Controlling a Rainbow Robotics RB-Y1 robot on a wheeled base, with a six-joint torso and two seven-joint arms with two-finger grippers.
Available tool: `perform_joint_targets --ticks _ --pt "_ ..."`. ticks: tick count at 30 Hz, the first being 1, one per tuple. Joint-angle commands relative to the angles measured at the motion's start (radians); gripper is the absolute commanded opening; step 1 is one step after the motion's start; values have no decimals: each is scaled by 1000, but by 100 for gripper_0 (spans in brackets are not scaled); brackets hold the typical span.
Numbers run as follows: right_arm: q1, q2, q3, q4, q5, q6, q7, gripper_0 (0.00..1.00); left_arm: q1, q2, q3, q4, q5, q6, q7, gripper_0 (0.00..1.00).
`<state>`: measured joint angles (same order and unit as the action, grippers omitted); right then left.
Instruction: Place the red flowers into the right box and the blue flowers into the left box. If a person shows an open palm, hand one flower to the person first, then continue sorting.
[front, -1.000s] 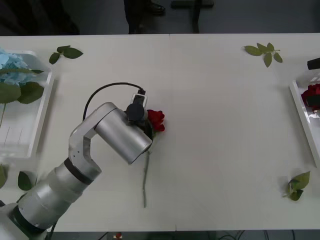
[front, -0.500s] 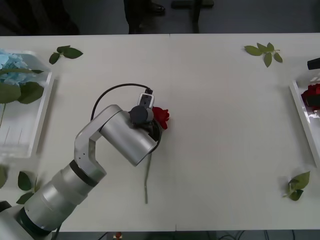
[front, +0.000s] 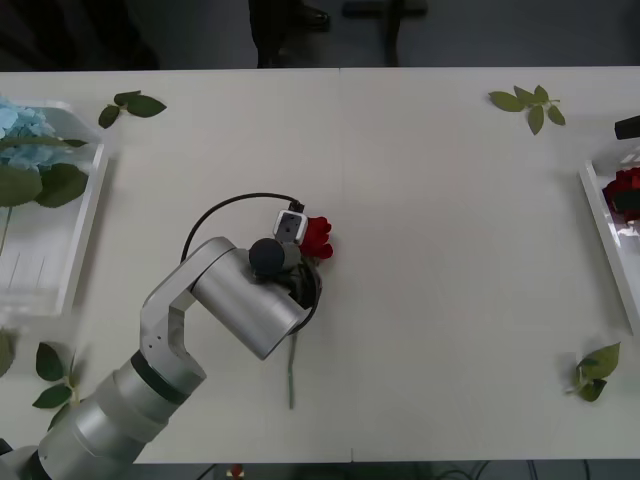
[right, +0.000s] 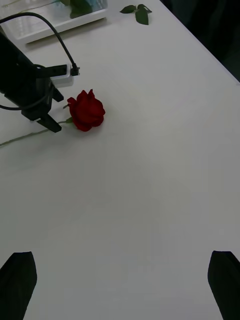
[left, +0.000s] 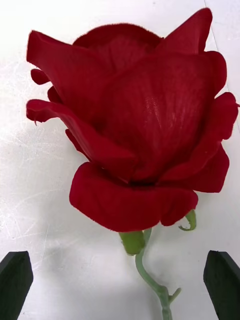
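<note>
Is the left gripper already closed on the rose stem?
No, the left gripper is open, its fingers at both sides of the red rose's stem, not touching it.

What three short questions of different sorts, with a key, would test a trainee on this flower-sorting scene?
1. True or false: the left claw is open, one finger on each side of the red rose's stem.
2. Multiple choice: what lies in the left box? A) red roses B) blue flowers C) leaf sprigs only
3. Fill the gap: the right claw hovers open above the bare ____.

Key: 1 true; 2 B; 3 table.
</note>
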<state>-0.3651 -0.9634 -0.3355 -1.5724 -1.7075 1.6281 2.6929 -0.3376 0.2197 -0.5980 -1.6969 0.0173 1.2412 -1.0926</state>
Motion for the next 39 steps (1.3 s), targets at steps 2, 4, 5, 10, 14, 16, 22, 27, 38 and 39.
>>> perform_joint_targets --ticks 2,4,5,10,14,16,22,27,38,39 --pt "-11 -29 -17 -14 -1 -2 12 100 -58 -14 -32 16 -7 7 -9 100" --pt "-11 -29 -17 -14 -1 -2 12 100 -67 -16 -32 31 -7 6 -10 100" --pt "-11 -29 -17 -14 -1 -2 12 100 -74 -16 -32 40 -7 6 -12 100" --pt "-11 -29 -17 -14 -1 -2 12 100 -97 -25 -32 74 -7 4 -10 100" --pt "-11 -29 -17 -14 -1 -2 12 100 -104 -26 -32 103 -8 -19 -12 94" --pt "-11 -29 -17 -14 -1 -2 12 100 -107 -26 -32 126 -10 -39 -12 78" --pt "-11 -29 -17 -14 -1 -2 12 100 -109 -26 -32 168 -22 -85 -9 26" --pt "-11 -29 -17 -14 -1 -2 12 100 -109 -26 -32 168 -23 -86 -1 0" --pt "-11 -29 -17 -14 -1 -2 12 100 -100 18 17 39 33 -89 10 0" --pt "-11 -29 -17 -14 -1 -2 12 100 -92 36 29 2 58 -88 7 0"
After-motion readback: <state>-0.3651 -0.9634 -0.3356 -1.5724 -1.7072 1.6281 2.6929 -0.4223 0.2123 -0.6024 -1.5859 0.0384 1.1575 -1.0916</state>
